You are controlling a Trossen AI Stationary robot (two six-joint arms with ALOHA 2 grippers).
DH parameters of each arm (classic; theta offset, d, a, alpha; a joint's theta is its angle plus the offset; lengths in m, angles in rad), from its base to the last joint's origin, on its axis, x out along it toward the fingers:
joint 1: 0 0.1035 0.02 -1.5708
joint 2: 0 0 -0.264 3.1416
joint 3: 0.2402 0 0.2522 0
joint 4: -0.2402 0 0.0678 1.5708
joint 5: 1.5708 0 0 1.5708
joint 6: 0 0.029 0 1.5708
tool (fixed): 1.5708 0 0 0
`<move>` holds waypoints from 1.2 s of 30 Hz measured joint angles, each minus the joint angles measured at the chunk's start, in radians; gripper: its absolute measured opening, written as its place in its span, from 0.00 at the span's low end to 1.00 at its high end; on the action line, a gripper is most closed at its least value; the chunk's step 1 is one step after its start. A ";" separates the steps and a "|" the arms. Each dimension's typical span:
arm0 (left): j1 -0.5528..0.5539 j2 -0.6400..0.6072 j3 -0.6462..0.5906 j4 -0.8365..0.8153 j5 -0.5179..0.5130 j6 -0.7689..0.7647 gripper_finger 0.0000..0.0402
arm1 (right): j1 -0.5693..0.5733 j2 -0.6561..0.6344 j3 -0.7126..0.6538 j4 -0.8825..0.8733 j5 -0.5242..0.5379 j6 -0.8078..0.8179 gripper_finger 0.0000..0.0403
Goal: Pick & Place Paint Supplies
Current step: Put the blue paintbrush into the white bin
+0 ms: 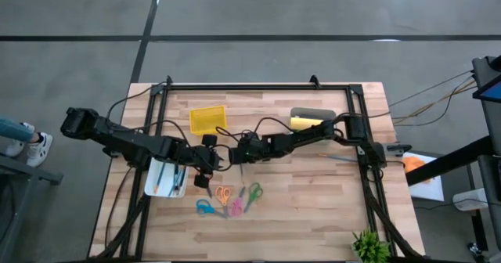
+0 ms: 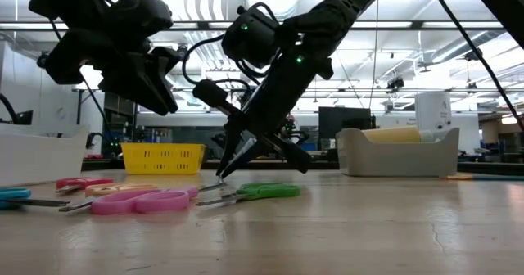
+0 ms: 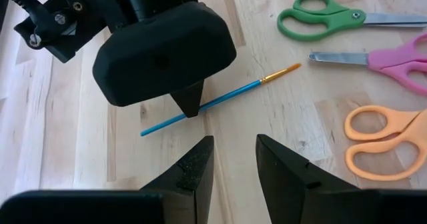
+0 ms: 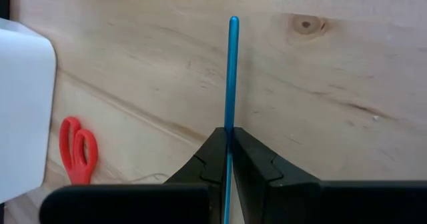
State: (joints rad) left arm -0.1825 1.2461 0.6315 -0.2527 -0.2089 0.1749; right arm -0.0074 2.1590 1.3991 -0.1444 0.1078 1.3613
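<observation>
The left gripper hovered near the desk's centre beside a white tray, fingers parted and empty. The right gripper reached low just beside it, fingers pinched on one teal brush. Five scissors lay toward the near edge.

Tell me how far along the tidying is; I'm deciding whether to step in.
Done: several sticks already lie in the white tray. In hand: the right gripper is shut on a teal paintbrush; the left gripper hovers open nearby. Left: placing that brush and the other one still lying on the right side of the desk.
</observation>
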 joint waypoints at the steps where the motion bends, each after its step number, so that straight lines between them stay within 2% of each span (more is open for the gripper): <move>1: 0.000 0.000 0.000 0.000 0.000 0.000 0.28 | 0.000 0.000 -0.001 0.000 0.000 0.000 0.04; 10: 0.000 0.000 0.000 0.000 0.000 0.000 0.28 | 0.001 0.000 -0.001 -0.001 -0.002 0.000 0.05; 18: 0.000 0.000 0.000 0.000 0.000 0.000 0.28 | 0.001 0.000 -0.002 0.006 -0.002 0.006 0.28; 23: 0.000 0.000 0.000 0.000 0.000 0.000 0.28 | 0.001 0.000 -0.002 0.010 -0.002 0.002 0.35; 31: 0.000 -0.001 0.000 -0.001 0.000 0.000 0.28 | 0.001 -0.003 -0.002 0.009 -0.003 -0.014 0.37; 36: 0.000 -0.001 0.000 -0.002 0.000 0.000 0.28 | 0.001 -0.036 -0.010 -0.018 -0.008 -0.099 0.37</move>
State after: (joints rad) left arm -0.1825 1.2453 0.6315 -0.2543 -0.2092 0.1745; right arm -0.0062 2.1225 1.3889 -0.1621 0.0998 1.2619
